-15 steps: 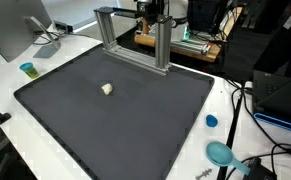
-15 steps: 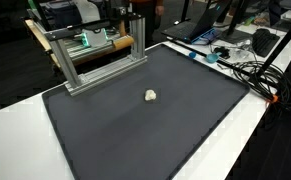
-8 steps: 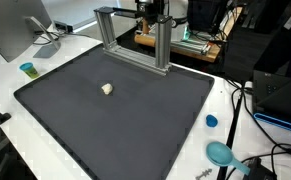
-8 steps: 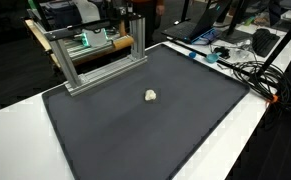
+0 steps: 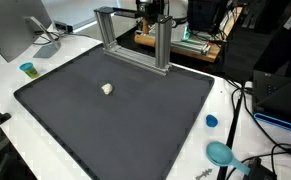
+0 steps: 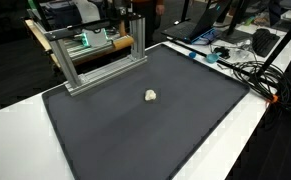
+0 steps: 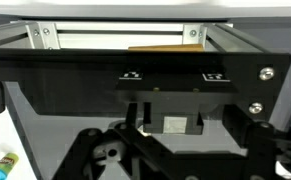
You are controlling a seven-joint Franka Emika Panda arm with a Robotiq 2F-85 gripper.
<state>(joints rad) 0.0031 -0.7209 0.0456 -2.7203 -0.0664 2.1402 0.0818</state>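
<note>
My gripper [image 7: 182, 125] is high at the back of the table, over an aluminium frame [image 5: 135, 35] that also shows in the other exterior view [image 6: 95, 55]. In both exterior views only the gripper's dark body shows, above the frame's top bar [image 5: 151, 10] [image 6: 135, 10]. In the wrist view its two dark fingers stand apart with a black block between them, and the frame's bar [image 7: 115, 35] and a black panel [image 7: 165, 75] lie beyond. A small cream lump [image 5: 107, 89] [image 6: 151, 96] lies alone on the dark mat [image 5: 135, 125], far from the gripper.
A small yellow-green tub [image 5: 27, 69] and a monitor [image 5: 10, 30] stand beside the mat. A blue cap [image 5: 211, 121] and a teal round thing [image 5: 220, 153] lie on the white table. Cables and devices [image 6: 240, 60] crowd one side.
</note>
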